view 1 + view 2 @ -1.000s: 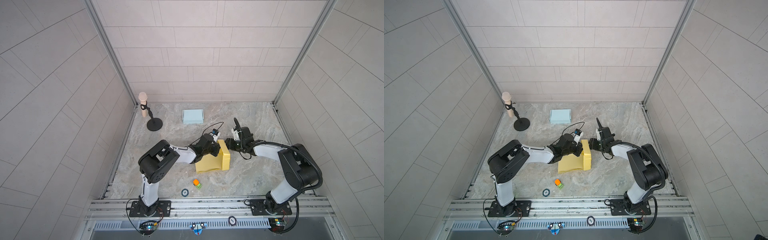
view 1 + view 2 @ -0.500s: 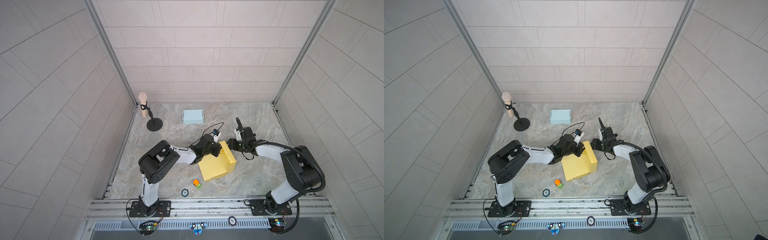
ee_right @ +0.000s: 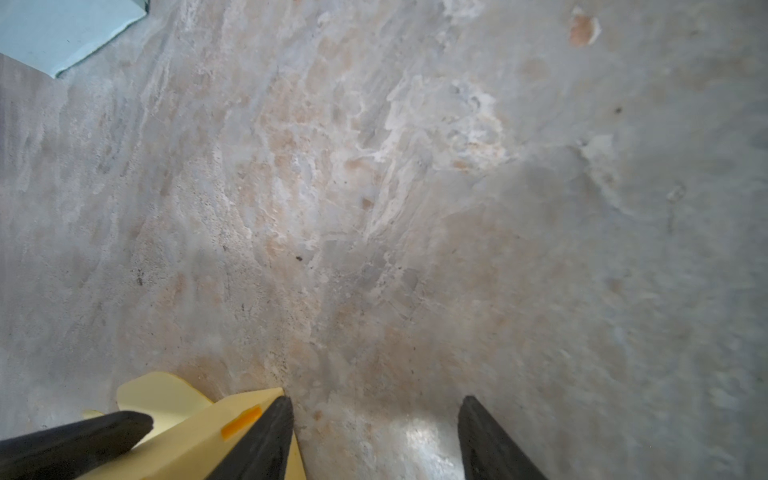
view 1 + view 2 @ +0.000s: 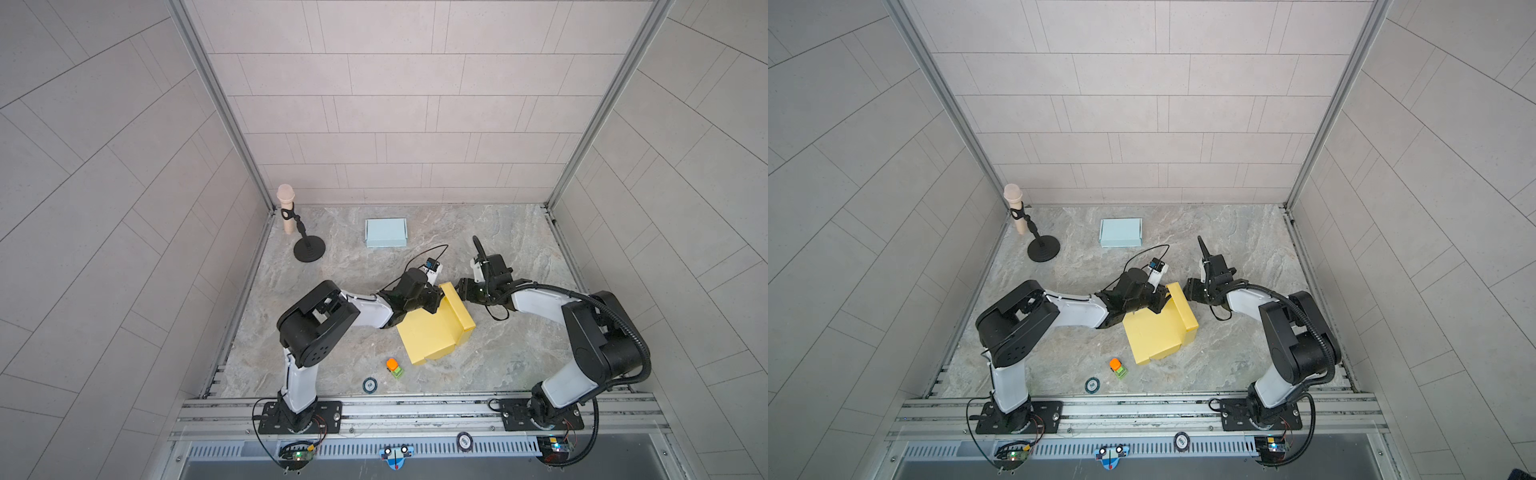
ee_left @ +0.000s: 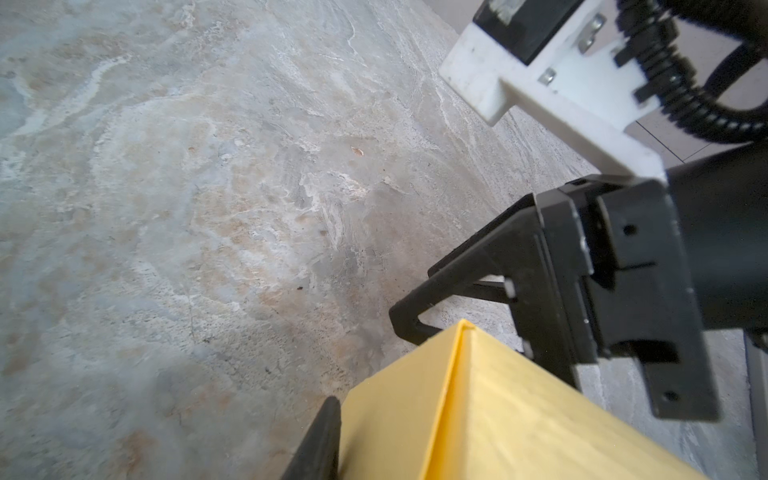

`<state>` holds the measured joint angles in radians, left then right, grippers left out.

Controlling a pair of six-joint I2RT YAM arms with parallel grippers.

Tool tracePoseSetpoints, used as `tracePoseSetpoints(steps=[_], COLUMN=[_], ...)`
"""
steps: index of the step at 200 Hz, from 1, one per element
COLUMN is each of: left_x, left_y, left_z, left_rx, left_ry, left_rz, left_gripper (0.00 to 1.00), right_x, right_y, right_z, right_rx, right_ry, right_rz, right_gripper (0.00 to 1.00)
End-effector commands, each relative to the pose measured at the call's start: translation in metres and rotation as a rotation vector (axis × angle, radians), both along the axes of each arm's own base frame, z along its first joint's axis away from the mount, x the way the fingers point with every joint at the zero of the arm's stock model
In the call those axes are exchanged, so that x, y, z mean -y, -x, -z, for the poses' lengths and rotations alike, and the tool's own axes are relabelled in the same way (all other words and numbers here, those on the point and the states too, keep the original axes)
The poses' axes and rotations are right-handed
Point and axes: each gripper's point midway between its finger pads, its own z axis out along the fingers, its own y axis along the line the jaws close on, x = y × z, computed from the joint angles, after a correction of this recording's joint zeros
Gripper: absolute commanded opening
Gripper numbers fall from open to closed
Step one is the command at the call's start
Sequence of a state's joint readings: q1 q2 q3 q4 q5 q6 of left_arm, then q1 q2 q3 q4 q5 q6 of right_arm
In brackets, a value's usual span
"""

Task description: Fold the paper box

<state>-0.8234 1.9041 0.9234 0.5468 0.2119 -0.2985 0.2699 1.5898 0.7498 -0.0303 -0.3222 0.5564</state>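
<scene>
The paper box (image 4: pixel 432 332) lies near the middle of the table (image 4: pixel 519 249), askew to its edges. Its broad base panel is flat on the marble, and one long wall is folded up along the side facing my right arm. I have my left gripper (image 4: pixel 432 301) low over the far corner of the base, and I judge it is there to steady the box so it does not slide while a wall is worked. In the left wrist view one of its fingers (image 5: pixel 324 432) lies against a yellow face of the box. Its mate is hidden behind the card, so I cannot tell whether I am clamped on the card or only bracing it. My right gripper (image 4: pixel 462 289) sits just beyond the far end of the raised wall, jaws plainly apart with bare marble between them, and one finger (image 3: pixel 266 436) touches the wall's corner from outside. I hold it spread like that, I think, to take that end of the wall, or the rounded flap (image 3: pixel 162 395) beside it, and tuck it in. The fold looks partly done, with only one wall up. The light blue box (image 4: pixel 385 232) and the microphone stand (image 4: pixel 307 249) are well apart from my work, and the small toy (image 4: pixel 394 368) lies near the box's near corner.
</scene>
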Motion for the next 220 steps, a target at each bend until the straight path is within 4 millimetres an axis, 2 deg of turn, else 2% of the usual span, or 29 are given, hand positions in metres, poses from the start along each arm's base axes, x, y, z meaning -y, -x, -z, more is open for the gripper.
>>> tracePoseSetpoints(steps=[1,69,119,142,192,220], left_x=[0.005,0.005,0.005,0.005,0.006,0.005], left_y=[0.000,0.000,-0.001,-0.001,-0.001,-0.004], left_z=[-0.012,-0.012,-0.012,-0.012,-0.013,-0.012], left_rx=[0.021,0.017,0.018,0.021,0.027,0.030], left_ry=[0.026,0.029,0.030,0.031,0.039,0.029], left_rz=[0.002,0.000,-0.004,-0.003,-0.001,-0.014], left_gripper=[0.30,0.31,0.32,0.31,0.27,0.29], right_x=[0.007,0.014,0.019,0.011,-0.015,-0.019], right_y=[-0.001,0.003,0.006,0.006,-0.001,-0.001], right_z=[-0.016,-0.024,-0.042,-0.042,-0.029,-0.027], right_rx=[0.036,0.048,0.088,0.081,0.049,0.045], right_ry=[0.039,0.063,0.083,0.051,-0.085,-0.116], right_rz=[0.009,0.015,0.013,-0.016,-0.057,-0.057], right_gripper=[0.66,0.66,0.67,0.66,0.63,0.61])
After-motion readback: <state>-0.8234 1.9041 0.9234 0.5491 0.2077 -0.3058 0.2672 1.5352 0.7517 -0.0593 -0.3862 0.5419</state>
